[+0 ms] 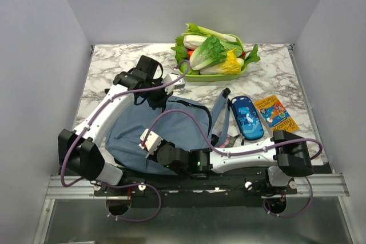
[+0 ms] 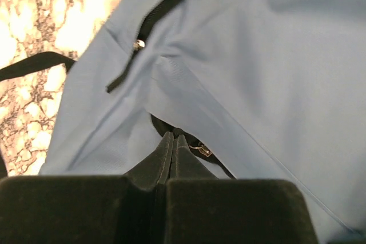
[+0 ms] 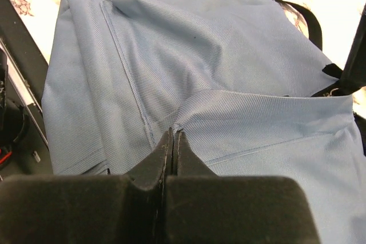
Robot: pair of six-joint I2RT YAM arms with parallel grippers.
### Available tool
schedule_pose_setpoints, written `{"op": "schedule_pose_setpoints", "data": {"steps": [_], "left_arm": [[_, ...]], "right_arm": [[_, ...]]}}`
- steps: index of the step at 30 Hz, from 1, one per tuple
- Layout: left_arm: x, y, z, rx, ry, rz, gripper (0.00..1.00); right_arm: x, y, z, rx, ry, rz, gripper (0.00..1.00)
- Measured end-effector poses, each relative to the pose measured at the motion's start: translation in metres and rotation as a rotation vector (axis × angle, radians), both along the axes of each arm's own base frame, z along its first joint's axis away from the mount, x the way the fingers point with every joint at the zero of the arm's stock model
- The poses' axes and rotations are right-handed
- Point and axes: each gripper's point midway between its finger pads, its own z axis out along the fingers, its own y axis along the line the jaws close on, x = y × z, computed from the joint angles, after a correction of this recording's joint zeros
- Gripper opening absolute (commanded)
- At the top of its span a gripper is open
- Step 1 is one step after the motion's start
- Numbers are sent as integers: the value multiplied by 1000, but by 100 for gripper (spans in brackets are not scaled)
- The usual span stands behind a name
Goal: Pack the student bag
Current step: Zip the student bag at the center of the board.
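The student bag (image 1: 177, 127), a soft grey-blue backpack, lies on the marble table in front of the arm bases, its blue straps (image 1: 222, 111) trailing right. My left gripper (image 1: 155, 102) is over the bag's far edge. In the left wrist view it (image 2: 173, 135) is shut, its tips pinching the dark zipper edge beside a small metal zipper pull (image 2: 201, 151). My right gripper (image 1: 150, 142) is over the bag's near part. In the right wrist view it (image 3: 173, 130) is shut on a puckered fold of the bag's fabric (image 3: 240, 112).
A blue cartoon-print pencil case (image 1: 247, 117) and an orange-yellow book (image 1: 277, 112) lie right of the bag. A green tray (image 1: 194, 76) of leafy vegetables stands at the back. A second zipper (image 2: 154, 18) runs across the bag in the left wrist view.
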Motion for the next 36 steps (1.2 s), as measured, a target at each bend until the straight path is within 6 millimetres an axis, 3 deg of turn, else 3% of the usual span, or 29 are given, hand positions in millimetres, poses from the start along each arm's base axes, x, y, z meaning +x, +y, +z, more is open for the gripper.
{"op": "schedule_pose_setpoints", "data": {"steps": [10,12,13,15,20,23,27,29,32,36], "left_arm": [[55,-9,-15,34,-15,150,0],[65,-8,-18,49,-10,195,0],[69,-9,-19,50,-9,211,5],[78,-11,-18,49,-5,238,21],[96,-17,7,0,-74,262,50],[92,-11,24,-25,-109,276,66],[77,-2,48,-52,-155,280,73],[69,1,54,-61,-165,276,75],[53,3,49,-60,-137,260,79],[29,2,9,-2,-37,224,92]], "right_arm": [[0,-1,2,-46,-62,23,1],[2,-3,3,-47,-72,11,13],[4,-4,3,-46,-74,2,27],[7,-5,4,-42,-73,-10,41],[22,-14,24,45,-8,-32,60],[51,-40,71,184,29,-89,66],[90,-91,142,396,42,-192,68],[109,-118,162,467,44,-256,69],[138,-150,159,474,73,-366,71],[170,-174,107,343,165,-496,72]]}}
